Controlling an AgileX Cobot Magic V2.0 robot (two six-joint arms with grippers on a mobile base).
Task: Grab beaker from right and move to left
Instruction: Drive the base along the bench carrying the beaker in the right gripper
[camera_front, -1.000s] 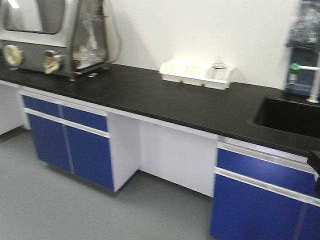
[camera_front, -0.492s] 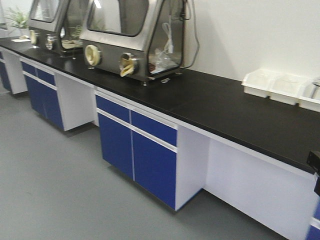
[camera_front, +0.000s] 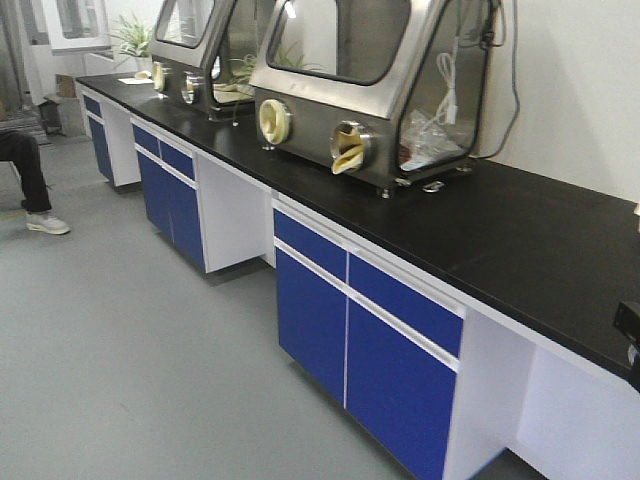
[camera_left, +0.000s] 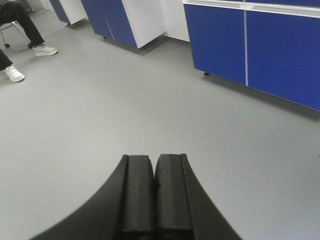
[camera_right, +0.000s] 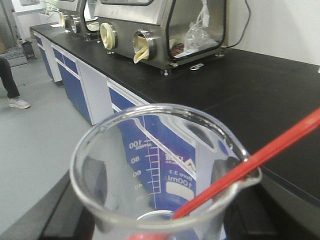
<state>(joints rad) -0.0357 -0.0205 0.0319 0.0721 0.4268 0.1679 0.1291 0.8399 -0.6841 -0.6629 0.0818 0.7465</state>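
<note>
Clear 100 ml beaker (camera_right: 150, 165) w/ red rod (camera_right: 260, 155) slanting out, clamped in right claw (camera_right: 155, 225); left claw (camera_left: 154, 172) pressed together.

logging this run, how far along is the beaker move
Done: the small clear glass beaker with a red rod looks gripped by the right gripper. In hand: held off the black countertop. Left: setting it down at the left. The left gripper is shut, empty.

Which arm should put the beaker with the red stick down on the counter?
The right one, probably. The beaker with its red rod fills the right wrist view, apparently held there. The left gripper is shut, empty, over the floor.
</note>
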